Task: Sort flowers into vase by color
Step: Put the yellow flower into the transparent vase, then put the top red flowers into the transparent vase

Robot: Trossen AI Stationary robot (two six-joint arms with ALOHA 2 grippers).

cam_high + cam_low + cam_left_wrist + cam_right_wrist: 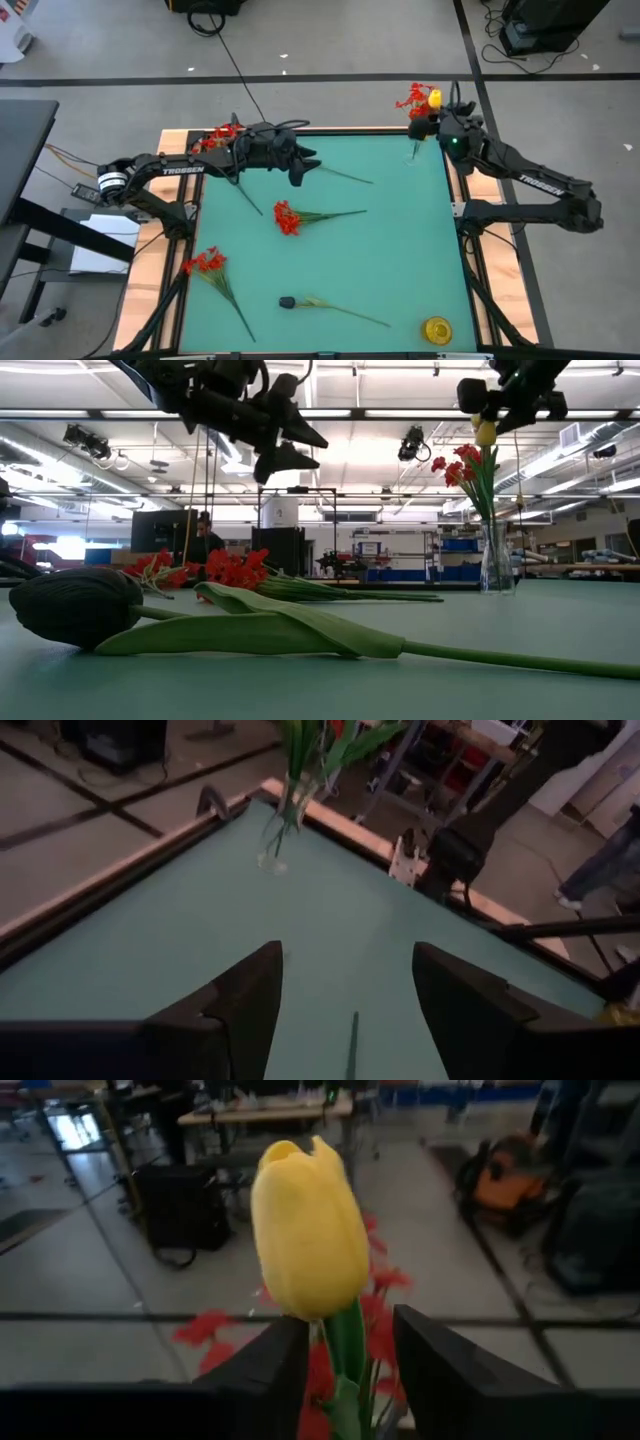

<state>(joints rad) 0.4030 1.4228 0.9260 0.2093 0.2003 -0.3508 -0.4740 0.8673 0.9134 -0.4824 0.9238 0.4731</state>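
Note:
A clear vase (497, 565) stands at the table's far right corner and holds red flowers (412, 100) and one yellow tulip (308, 1230). My right gripper (350, 1370) is open just below the tulip's head. Its fingers stand on either side of the green stem (345, 1345), with a gap showing on each side. My left gripper (300, 168) hangs open, high over the far middle of the table, above a loose green stem (352, 1045). A red flower (287, 218), another red flower (205, 262) and a dark-headed flower (287, 302) lie flat on the table.
More red flowers (220, 135) lie at the far left edge under my left arm. A yellow round object (437, 328) sits at the near right corner. The dark head (80, 605) and its leaf fill the low view's foreground. A wooden rim (170, 240) borders the green top.

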